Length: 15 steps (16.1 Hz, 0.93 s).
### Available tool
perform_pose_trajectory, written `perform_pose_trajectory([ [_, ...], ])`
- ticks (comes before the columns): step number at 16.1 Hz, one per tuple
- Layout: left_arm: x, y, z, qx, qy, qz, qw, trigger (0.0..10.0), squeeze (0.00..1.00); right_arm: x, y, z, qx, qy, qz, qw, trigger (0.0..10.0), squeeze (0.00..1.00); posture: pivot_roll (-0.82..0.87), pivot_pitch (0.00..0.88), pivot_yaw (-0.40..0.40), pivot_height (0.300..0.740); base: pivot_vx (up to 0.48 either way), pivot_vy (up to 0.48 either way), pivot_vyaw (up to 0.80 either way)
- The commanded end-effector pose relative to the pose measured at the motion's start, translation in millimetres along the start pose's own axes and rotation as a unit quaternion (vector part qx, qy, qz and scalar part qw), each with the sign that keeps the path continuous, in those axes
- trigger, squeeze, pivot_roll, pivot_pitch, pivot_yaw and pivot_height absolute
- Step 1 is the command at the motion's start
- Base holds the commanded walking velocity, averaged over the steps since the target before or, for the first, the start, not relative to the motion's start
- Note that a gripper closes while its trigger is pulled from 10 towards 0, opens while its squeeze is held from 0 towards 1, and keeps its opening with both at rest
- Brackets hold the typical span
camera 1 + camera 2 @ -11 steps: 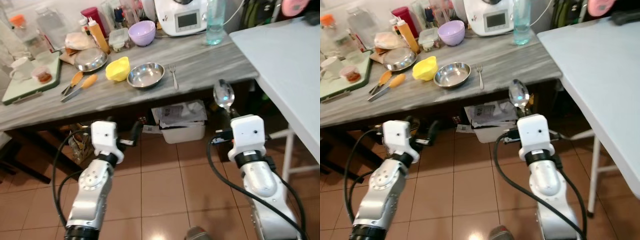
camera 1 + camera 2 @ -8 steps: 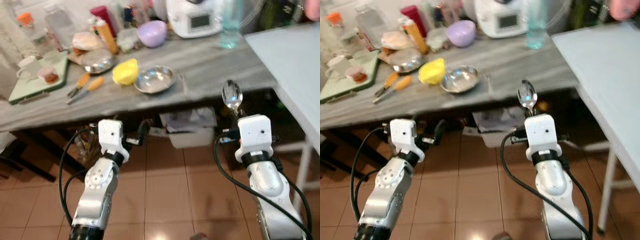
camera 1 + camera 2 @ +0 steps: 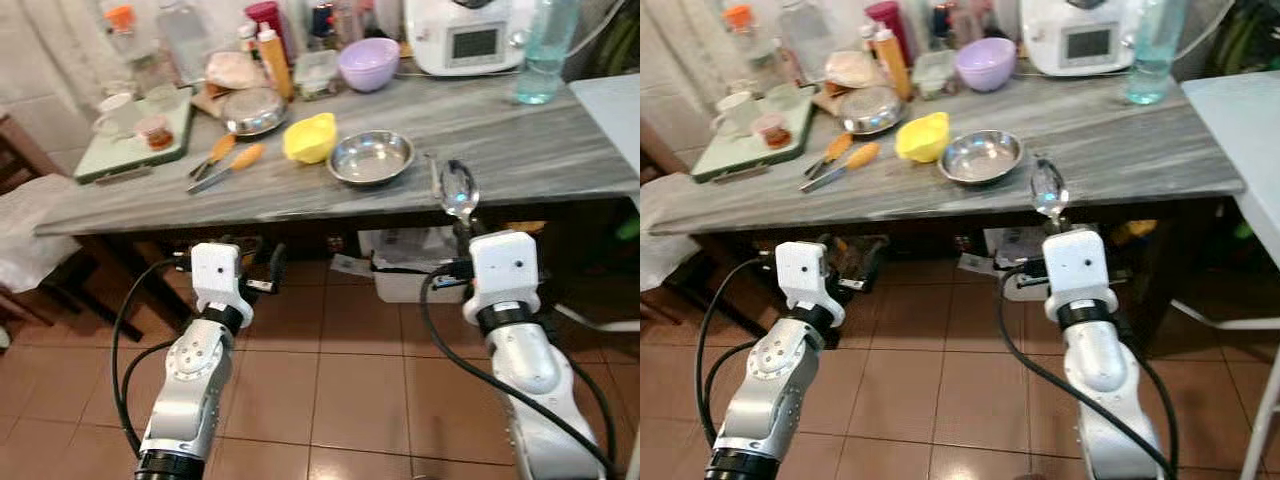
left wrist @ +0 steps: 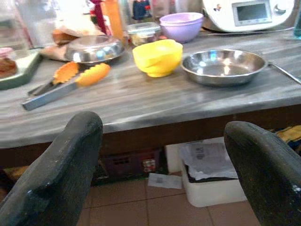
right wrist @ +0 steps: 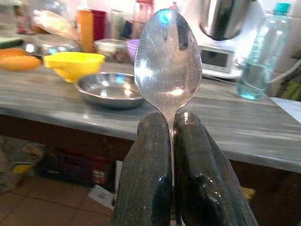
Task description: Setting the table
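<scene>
Clamping a shiny metal spoon (image 5: 168, 59) upright, bowl at 12 o'clock, the right pincer (image 5: 170, 136) hangs just short of the grey marbled desk (image 3: 540, 150). The white table corner (image 3: 610, 95) lies at 2 o'clock. The left pincer (image 4: 162, 155) gapes wide, empty.

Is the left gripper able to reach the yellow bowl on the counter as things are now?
Probably yes. The left gripper is open and holds nothing, and the yellow bowl stands near the counter's front edge with no object before it. The gripper hangs above the countertop's level, so the arm need not rise first.
</scene>
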<state>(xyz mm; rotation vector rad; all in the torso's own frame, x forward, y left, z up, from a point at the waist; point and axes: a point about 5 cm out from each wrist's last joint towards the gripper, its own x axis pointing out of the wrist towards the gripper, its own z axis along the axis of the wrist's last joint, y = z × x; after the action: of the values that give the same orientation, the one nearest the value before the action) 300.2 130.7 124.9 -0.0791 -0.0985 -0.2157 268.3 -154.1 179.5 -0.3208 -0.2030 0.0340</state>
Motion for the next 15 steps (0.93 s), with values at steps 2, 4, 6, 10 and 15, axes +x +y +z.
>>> perform_pose_trajectory([
  [2,-2.0,5.6,-0.5,0.009,0.004,0.007,1.000,10.0,0.00,0.4,2.9,4.3,0.001,-0.009,0.003,1.000,10.0,0.00,-0.35,0.138,0.215,0.740,0.000,-0.337,0.00],
  [4,-1.5,5.4,-0.6,0.008,0.004,0.007,1.000,10.0,0.00,0.4,3.0,3.9,0.001,-0.009,0.002,1.000,10.0,0.00,-0.35,0.137,0.217,0.740,0.000,-0.373,0.00],
  [6,-1.1,5.2,-0.3,0.008,0.004,0.005,1.000,10.0,0.00,0.1,3.2,3.6,0.001,-0.008,0.002,1.000,10.0,0.00,-0.35,0.140,0.218,0.740,0.000,-0.469,0.00],
  [10,-1.4,5.8,-1.1,0.007,0.008,0.010,1.000,10.0,0.00,0.1,2.4,2.9,0.000,-0.007,0.001,1.000,10.0,0.00,-0.35,0.140,0.218,0.740,0.000,-0.225,0.00],
  [15,0.1,5.5,0.0,-0.004,0.003,0.004,1.000,10.0,0.00,1.3,2.7,2.9,-0.001,-0.008,0.000,1.000,10.0,0.00,-0.35,0.131,0.215,0.740,0.000,0.000,0.00],
])
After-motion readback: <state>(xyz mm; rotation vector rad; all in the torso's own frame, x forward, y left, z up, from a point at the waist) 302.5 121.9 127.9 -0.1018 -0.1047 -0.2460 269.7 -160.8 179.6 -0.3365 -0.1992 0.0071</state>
